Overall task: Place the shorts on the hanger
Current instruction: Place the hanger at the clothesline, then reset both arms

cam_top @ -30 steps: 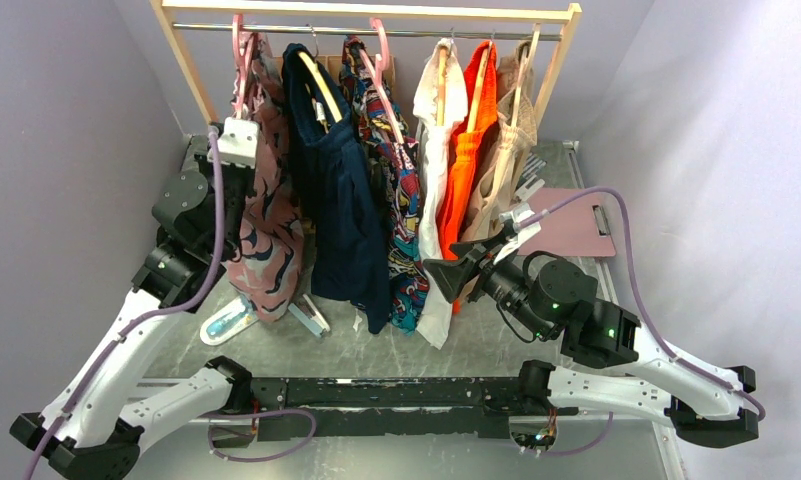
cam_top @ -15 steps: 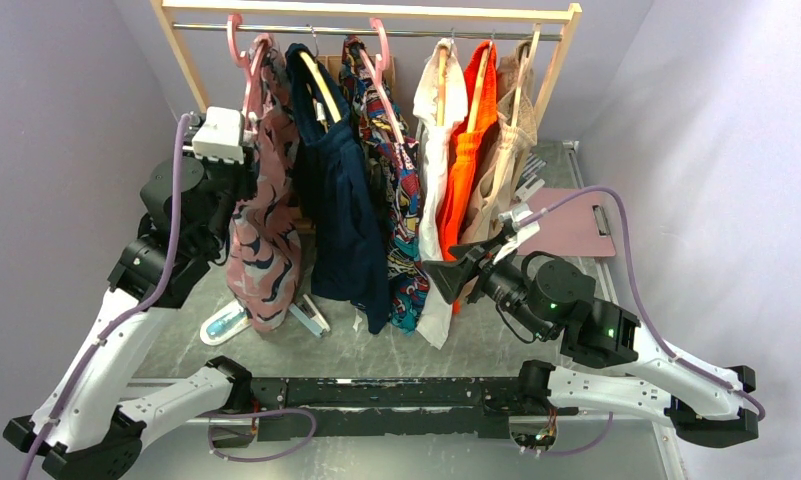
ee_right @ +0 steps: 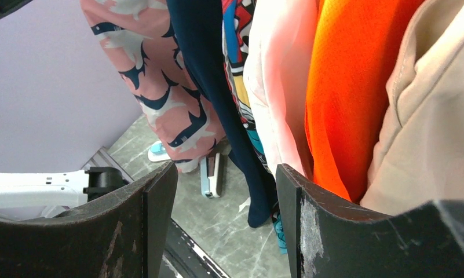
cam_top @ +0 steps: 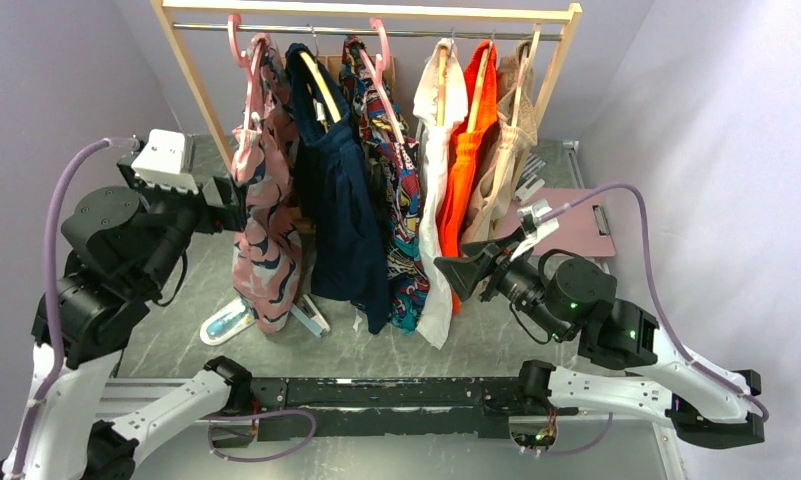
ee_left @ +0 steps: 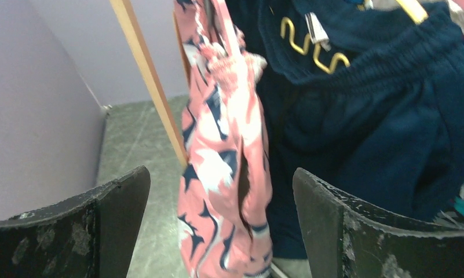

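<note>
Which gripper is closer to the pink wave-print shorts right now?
Left. The left gripper sits open just left of the shorts; the right gripper is open well to their right, beyond the navy garment.

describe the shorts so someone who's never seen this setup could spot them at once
Look at the wooden clothes rack at the back of the table. The shorts are the leftmost garment on its rail, hanging from a pale-pink hanger. They are the only pink fabric with navy and white wave shapes, right beside a plain navy garment.
</note>
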{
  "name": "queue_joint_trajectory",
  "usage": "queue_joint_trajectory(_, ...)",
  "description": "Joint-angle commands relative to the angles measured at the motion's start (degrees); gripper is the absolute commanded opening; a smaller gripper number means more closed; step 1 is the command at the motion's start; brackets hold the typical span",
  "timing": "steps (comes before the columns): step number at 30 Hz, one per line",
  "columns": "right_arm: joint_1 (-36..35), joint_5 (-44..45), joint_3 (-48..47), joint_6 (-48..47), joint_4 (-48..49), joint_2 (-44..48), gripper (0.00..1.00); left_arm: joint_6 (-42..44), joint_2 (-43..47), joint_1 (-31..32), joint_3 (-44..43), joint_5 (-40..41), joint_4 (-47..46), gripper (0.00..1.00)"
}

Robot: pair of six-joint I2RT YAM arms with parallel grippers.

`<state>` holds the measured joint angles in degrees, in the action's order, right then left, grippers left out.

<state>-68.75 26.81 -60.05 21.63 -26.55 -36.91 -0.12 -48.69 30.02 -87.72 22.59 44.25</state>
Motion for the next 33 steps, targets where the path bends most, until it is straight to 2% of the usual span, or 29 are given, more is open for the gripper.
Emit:
queue_joint_trajectory(1, 0.0, 2.0, -0.4, 2.0, -3.0, 2.2, 0.67, -6.0, 1.4, -0.4, 2.0, -8.6, 10.4, 0.96)
queue_joint_trajectory(8, 0.0, 1.4, 1.2, 4.9, -3.1, 2.8, 0.67, -10.2, 6.4, -0.4, 15.1, -10.9, 7.2, 0.95)
queue_joint_trajectory(11, 0.0, 1.2, 1.2, 5.3, -3.3, 2.3, 0.67, -11.3, 6.8, -0.4, 18.7, -11.8, 6.3, 0.90)
queue_joint_trajectory(13, 0.0, 1.1, 1.2, 5.5, -3.3, 2.0, 0.67, -11.5, 6.8, -0.4, 20.5, -12.4, 5.6, 0.82)
queue_joint_trajectory(18, 0.0, 1.2, 0.7, 5.6, -3.1, 2.0, 0.67, -10.7, 6.7, -0.4, 22.6, -12.7, 3.3, 0.43)
queue_joint_trajectory(21, 0.0, 1.4, 0.6, 5.3, -2.4, 2.2, 0.67, -9.7, 6.1, -0.4, 20.8, -12.4, 2.4, 0.10)
queue_joint_trajectory(22, 0.0, 1.4, 0.6, 5.3, -2.3, 2.1, 0.67, -9.3, 5.8, -0.4, 19.1, -12.4, 2.7, 0.07)
queue_joint_trajectory(25, 0.0, 1.1, 0.2, 4.9, -1.9, 1.5, 0.67, -8.1, 4.8, -0.4, 12.4, -14.0, 3.6, 0.07)
queue_joint_trajectory(29, 0.0, 0.6, -0.3, 3.9, -0.4, 0.4, 0.67, -7.0, 4.0, -0.4, 3.2, -20.2, 3.9, 0.07)
queue_joint_trajectory(31, 0.0, 0.5, -0.4, 3.6, 0.0, -0.2, 0.67, -7.6, 4.1, -0.4, 1.4, -21.3, 3.7, 0.07)
queue_joint_trajectory(33, 0.0, 0.5, 0.4, 3.7, 0.6, -0.2, 0.67, -8.4, 4.7, -0.4, 3.0, -21.7, 3.5, 0.07)
